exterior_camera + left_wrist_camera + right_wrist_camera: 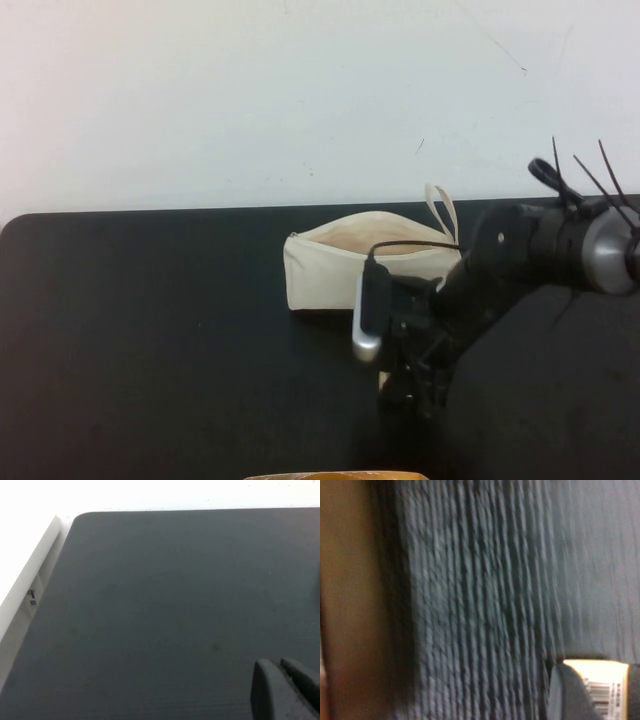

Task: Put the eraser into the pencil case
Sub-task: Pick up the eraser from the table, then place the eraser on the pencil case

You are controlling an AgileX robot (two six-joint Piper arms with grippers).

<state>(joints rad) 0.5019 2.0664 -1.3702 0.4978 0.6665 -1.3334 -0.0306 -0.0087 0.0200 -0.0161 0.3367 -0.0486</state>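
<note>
On the black table point(150, 340), one pencil case point(340, 275), long axis left-right, loop strap at its right end, mouth open upward. Just in front, right gripper point(405, 385) low over the table, jaws closed on one eraser point(600, 687), barcode label showing. Left gripper point(285, 690) over bare table; jaws closed.

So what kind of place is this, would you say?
Likely a bare lab test bench: a black mat against a plain white wall, holding a pencil case. The right gripper holds an eraser near it; the left gripper hangs over bare mat.
</note>
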